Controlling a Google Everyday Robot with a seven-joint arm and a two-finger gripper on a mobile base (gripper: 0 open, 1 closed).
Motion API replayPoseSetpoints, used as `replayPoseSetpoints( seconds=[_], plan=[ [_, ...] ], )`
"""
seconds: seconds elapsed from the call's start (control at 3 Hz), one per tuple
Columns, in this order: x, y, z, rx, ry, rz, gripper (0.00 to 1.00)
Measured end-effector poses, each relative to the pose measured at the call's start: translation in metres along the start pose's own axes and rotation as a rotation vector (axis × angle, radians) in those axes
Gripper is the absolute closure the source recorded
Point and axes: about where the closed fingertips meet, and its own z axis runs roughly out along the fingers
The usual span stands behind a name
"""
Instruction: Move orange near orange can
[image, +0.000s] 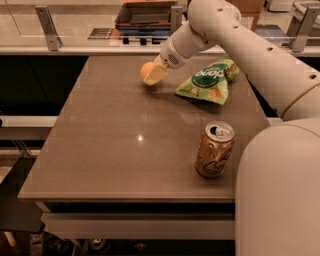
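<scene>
The orange (145, 69) lies on the far part of the brown table (110, 150), left of centre. My gripper (153, 76) reaches down from the upper right and sits right against the orange, covering its right and lower side. The orange can (214, 150) stands upright near the table's front right, well apart from the orange, with its silver top and pull tab showing.
A green snack bag (209, 80) with white lettering lies right of the orange, between it and the table's right edge. My large white arm (260, 60) spans the right side and its body (280, 200) fills the front right corner. A counter with metal rails (47, 27) runs behind the table.
</scene>
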Motion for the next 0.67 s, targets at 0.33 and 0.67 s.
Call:
replayPoseSetpoints(
  seconds=[0.33,0.67],
  plan=[
    [-0.006,-0.001,-0.029,-0.03,-0.03,-0.009,1.0],
    [0.0,-0.001,-0.072,-0.045,-0.012,-0.033,1.0]
  ],
)
